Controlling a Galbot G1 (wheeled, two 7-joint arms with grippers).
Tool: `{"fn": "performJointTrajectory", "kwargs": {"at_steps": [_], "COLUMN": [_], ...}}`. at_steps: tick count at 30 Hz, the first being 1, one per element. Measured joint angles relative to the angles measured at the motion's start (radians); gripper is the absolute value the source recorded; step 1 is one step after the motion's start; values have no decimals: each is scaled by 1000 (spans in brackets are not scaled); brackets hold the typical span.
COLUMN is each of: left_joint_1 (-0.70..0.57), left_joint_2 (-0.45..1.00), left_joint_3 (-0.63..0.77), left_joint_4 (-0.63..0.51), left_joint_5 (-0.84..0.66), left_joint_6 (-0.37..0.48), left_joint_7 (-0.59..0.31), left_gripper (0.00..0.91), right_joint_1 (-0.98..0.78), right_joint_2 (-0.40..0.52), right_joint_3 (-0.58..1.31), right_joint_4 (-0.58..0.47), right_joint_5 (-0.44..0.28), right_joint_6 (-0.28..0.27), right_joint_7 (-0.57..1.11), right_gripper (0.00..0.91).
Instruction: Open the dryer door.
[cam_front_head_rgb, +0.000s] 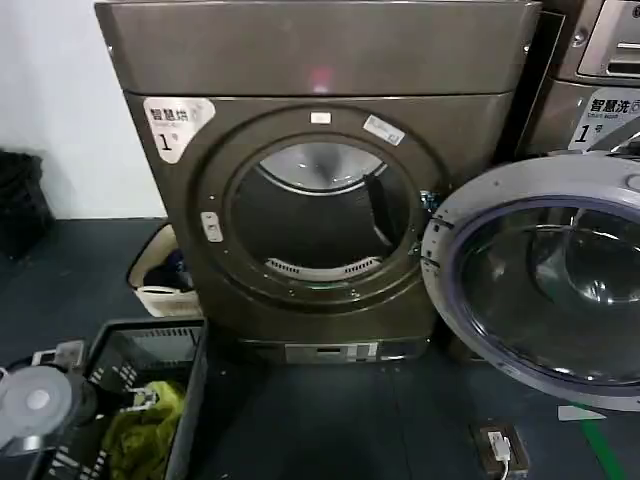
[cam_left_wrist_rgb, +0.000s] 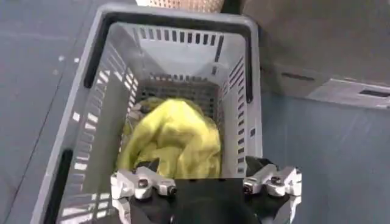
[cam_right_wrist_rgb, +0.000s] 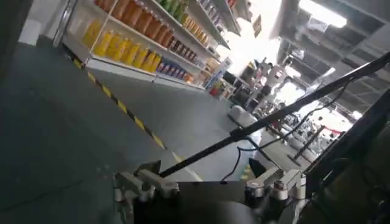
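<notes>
Dryer (cam_front_head_rgb: 300, 60) fills the middle of the head view, its "1" sticker (cam_front_head_rgb: 175, 122) at 10 o'clock on the front. Its door (cam_front_head_rgb: 540, 290) stands swung wide on the hinge side, at 3 o'clock from the round opening (cam_front_head_rgb: 320, 215). The drum is bare to view, so I judge the task done or all but done.

That would explain why neither arm is near the door. The left hand (cam_left_wrist_rgb: 207, 182) hangs over the grey basket (cam_left_wrist_rgb: 177, 18), which sits on the floor at 7 o'clock from the dryer. The hand is spread and pinching nothing, and a yellow-green cloth (cam_left_wrist_rgb: 173, 140) lies bunched below it. The left arm (cam_front_head_rgb: 35, 405) shows at 8 o'clock in the head view.

The right hand (cam_right_wrist_rgb: 207, 185) points away into the room, toward stocked shelves (cam_right_wrist_rgb: 140, 49) and a striped floor line. It looks spread and empty too, though only its near parts show, so that is less sure. A black cable or rod crosses in front of it.

The door's outer edge is cut off at 3 o'clock, and its handle cannot be made out. Glare on the glass hides what lies behind it. A second machine (cam_front_head_rgb: 600, 100) at 1 o'clock is partly covered by the door. A pale basket (cam_front_head_rgb: 165, 285) at 9 o'clock is half hidden behind the dryer's corner, its contents too dark to name.
</notes>
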Motion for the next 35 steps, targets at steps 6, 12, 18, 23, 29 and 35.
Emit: {"fn": "performJointTrajectory", "kwargs": {"at_steps": [6, 12, 18, 23, 29, 35], "left_joint_1": [2, 1, 8, 8, 13, 14], "left_joint_2": [10, 13, 8, 8, 7, -1], "left_joint_3": [-2, -5, -6, -6, -6, -6], "left_joint_4": [6, 9, 11, 14, 21, 20], "left_joint_5": [-25, -34, -34, -34, -30, -27], "left_joint_6": [0, 0, 0, 0, 0, 0], "left_joint_7": [-4, -7, -8, -8, -9, -9], "left_gripper": [907, 907, 907, 907, 907, 907], "right_joint_1": [-1, -2, -3, -1, 1, 2], "right_joint_2": [8, 17, 21, 22, 24, 25], "right_joint_3": [4, 13, 21, 24, 24, 24], "right_joint_4": [6, 7, 3, 2, -2, 3], "right_joint_5": [-9, -28, -54, -54, -59, -58], "right_joint_6": [-13, -41, -44, -56, -58, -57], "right_joint_7": [18, 38, 55, 75, 88, 89], "right_gripper": [907, 907, 907, 907, 907, 907]}}
